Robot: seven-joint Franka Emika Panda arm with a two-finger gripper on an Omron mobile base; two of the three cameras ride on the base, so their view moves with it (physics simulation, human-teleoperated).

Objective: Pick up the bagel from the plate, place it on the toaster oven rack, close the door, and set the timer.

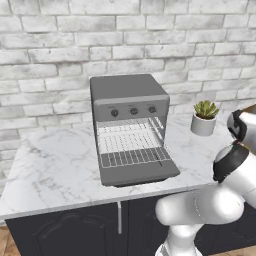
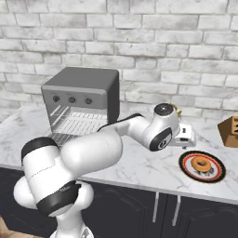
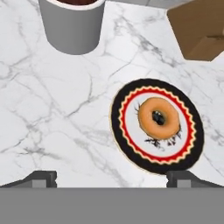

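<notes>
Bagel [image 3: 159, 118] first: it lies flat on the plate [image 3: 120, 131], slightly off the plate's middle, with its centre hole facing up. Plate and bagel sit on the marble counter [image 3: 57, 109], well apart from the toaster oven [image 2: 81, 100], whose door [image 1: 137, 167] hangs open with the rack [image 1: 127, 137] bare. A potted plant [image 1: 204, 117] and a brown box [image 3: 199, 28] stand just beyond the plate.

The gripper [image 3: 111, 178] hovers above the counter near the plate, touching nothing; its fingertips [image 3: 41, 178] are spread wide and hold nothing, and the bagel lies off to one side of the gap between them.

I judge the bagel light, somewhat soft and easy to dent. The best hold looks like a pinch across the outer edge of the ring, or on one side through the hole, closed gently so it neither crushes nor slides on the plate.
</notes>
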